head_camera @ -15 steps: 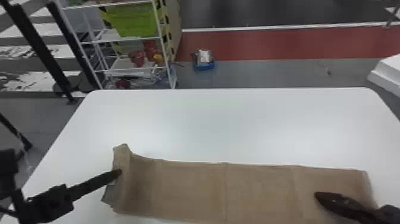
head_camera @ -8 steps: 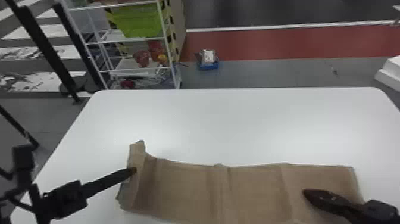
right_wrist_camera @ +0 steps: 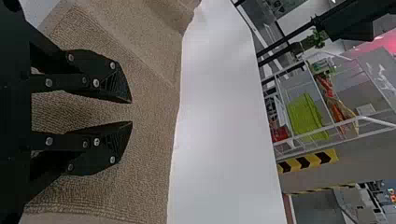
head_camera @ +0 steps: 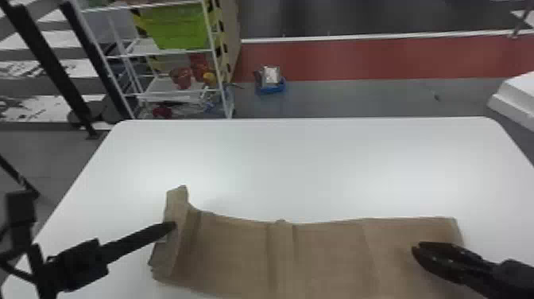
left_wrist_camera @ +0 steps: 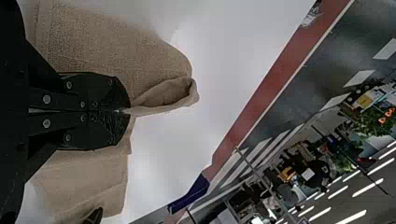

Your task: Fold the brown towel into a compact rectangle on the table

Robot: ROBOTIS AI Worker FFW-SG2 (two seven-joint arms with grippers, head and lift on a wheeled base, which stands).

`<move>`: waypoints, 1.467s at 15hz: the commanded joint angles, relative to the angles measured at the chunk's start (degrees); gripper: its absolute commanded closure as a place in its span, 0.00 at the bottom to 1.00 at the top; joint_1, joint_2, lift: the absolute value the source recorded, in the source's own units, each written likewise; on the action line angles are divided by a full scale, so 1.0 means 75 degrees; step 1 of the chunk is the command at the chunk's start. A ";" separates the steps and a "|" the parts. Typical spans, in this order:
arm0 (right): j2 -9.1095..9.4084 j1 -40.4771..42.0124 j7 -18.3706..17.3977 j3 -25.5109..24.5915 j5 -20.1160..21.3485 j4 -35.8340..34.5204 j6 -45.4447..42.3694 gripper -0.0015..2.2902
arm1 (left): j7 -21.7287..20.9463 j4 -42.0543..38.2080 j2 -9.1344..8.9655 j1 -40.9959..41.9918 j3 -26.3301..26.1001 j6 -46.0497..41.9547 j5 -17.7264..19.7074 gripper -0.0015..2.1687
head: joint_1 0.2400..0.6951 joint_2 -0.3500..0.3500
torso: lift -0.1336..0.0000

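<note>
Head view has the brown towel [head_camera: 326, 254] along the bottom, long axis left to right. Right gripper [head_camera: 416, 246] is over its right part, fingers apart; left gripper [head_camera: 173, 226] clamps its raised left end. Beyond its far edge, white table [head_camera: 318, 167] spreads wide.

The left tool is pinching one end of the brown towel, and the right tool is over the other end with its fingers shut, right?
Not quite: the right tool has its fingers apart, as the right wrist view shows. The left tool is pinching one end of the towel, and the right is over the other.
</note>
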 commanded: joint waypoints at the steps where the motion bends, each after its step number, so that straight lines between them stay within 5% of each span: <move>1: 0.0000 0.0001 0.0002 -0.0108 -0.0077 -0.0141 0.0042 0.02 | -0.0040 -0.0172 -0.0031 -0.0002 0.0089 0.0202 0.0105 0.65 | 1.00 0.64 | 0.07; 8: 0.0070 0.0001 0.0049 0.0197 -0.0499 -0.0282 0.0019 0.03 | -0.0333 -0.0746 -0.0031 -0.0002 0.0312 0.0282 0.0773 0.65 | 1.00 0.64 | 0.07; 15: 0.0141 0.0025 -0.0115 0.0396 -0.0511 -0.0235 -0.0145 0.04 | -0.0029 -0.0265 -0.0031 0.0009 -0.0637 0.0282 0.0644 0.65 | 1.00 0.63 | 0.07; 22: 0.0117 0.0036 -0.0701 0.0700 0.0099 0.0140 -0.0708 0.04 | 0.0628 -0.0148 -0.0031 0.0033 -0.1610 0.0282 0.0715 0.65 | 1.00 0.52 | 0.07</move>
